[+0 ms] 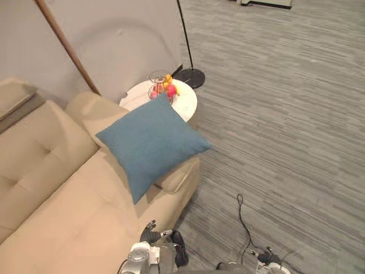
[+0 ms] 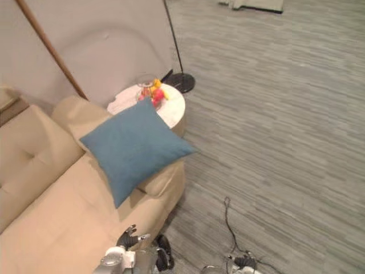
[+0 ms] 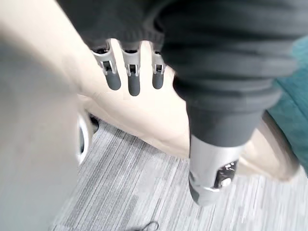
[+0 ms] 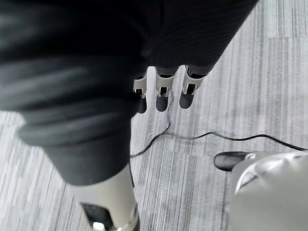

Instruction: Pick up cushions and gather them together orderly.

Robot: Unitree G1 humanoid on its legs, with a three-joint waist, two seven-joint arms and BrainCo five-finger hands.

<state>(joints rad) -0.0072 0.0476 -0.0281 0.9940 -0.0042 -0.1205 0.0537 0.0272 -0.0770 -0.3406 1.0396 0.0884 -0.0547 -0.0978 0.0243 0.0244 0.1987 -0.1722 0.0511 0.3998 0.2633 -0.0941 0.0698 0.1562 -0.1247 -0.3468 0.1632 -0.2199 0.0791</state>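
Sofa arm (image 1: 85,109): blue cushion (image 1: 151,142), corner uppermost

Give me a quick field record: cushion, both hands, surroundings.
cushion: blue, leaning on the sofa armrest, not held
left hand: open, empty, low by the sofa's front
right hand: open, empty, over the carpet
table: round, white, behind the cushion, with a fruit basket
lamp base: on the carpet beyond the table
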